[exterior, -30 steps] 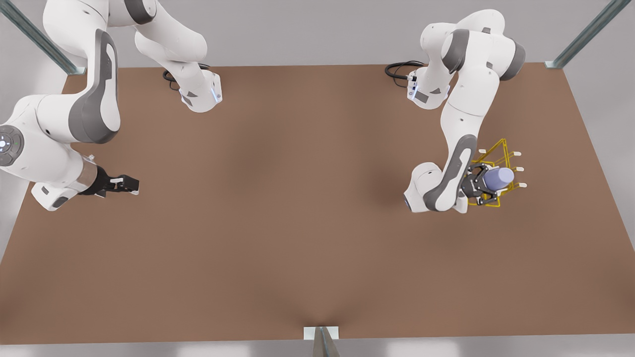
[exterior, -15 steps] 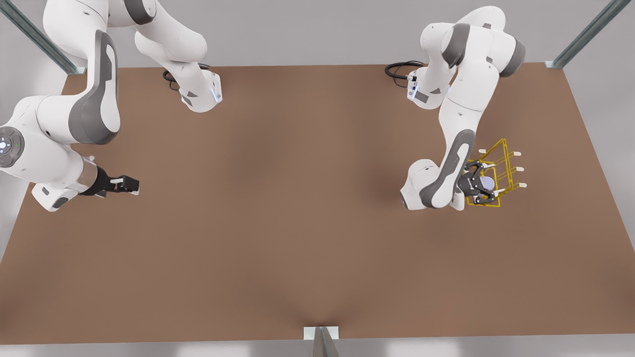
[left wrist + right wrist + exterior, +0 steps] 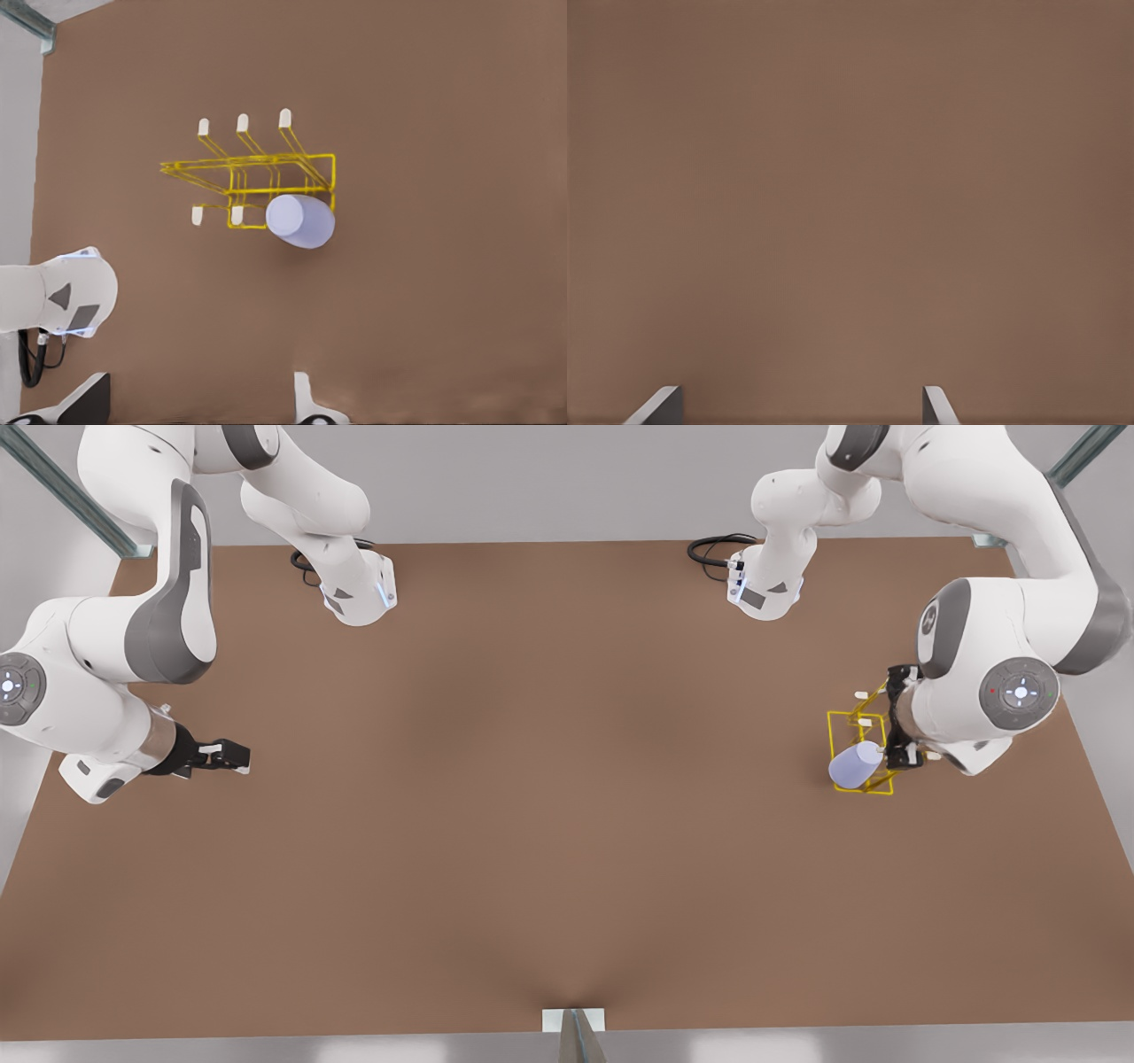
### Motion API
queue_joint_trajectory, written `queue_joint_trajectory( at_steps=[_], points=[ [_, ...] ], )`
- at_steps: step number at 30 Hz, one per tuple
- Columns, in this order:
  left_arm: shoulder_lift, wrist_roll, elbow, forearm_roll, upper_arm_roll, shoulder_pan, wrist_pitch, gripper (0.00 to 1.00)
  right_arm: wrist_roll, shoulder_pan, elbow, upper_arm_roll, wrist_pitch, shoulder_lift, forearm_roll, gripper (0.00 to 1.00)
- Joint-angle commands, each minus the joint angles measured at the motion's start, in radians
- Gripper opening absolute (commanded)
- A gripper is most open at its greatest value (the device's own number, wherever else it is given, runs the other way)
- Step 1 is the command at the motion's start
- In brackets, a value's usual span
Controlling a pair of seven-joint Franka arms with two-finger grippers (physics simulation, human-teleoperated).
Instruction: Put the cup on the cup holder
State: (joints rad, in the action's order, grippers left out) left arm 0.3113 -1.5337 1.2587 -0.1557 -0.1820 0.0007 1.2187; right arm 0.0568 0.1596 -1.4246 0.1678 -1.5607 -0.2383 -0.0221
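Observation:
The lavender-blue cup [image 3: 853, 767] [image 3: 301, 221] rests tilted against the near end of the yellow wire cup holder [image 3: 842, 722] [image 3: 266, 168], over one of its prongs. No finger touches it. My left gripper [image 3: 897, 717] [image 3: 197, 403] is open above the holder's far side on the front view's right, lifted clear of the cup. My right gripper [image 3: 232, 755] [image 3: 797, 407] waits open over bare table on the front view's left.
The brown table [image 3: 532, 824] stretches wide between the two arms. Both arm bases [image 3: 359, 593] [image 3: 762, 589] stand at the back edge with black cables beside them. The table's right edge lies close behind the holder.
The left gripper let go of the cup and swung from the holder's left side up and over to its right. The cup stayed on the holder. The right arm has not moved.

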Motion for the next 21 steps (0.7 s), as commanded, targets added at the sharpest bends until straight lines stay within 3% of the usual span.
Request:
queue_joint_trajectory(
  at_steps=[1, 21],
  points=[
    [0.018, 1.474, -0.013, 0.053, -0.007, -0.011, 0.077, 1.00, 0.000, 0.000, 0.000, -0.001, -0.001, 0.001, 0.001, 1.00],
    [0.048, 1.474, -0.016, 0.057, -0.008, -0.013, 0.128, 1.00, 0.000, 0.000, 0.000, 0.001, 0.001, 0.001, 0.001, 1.00]
  ],
)
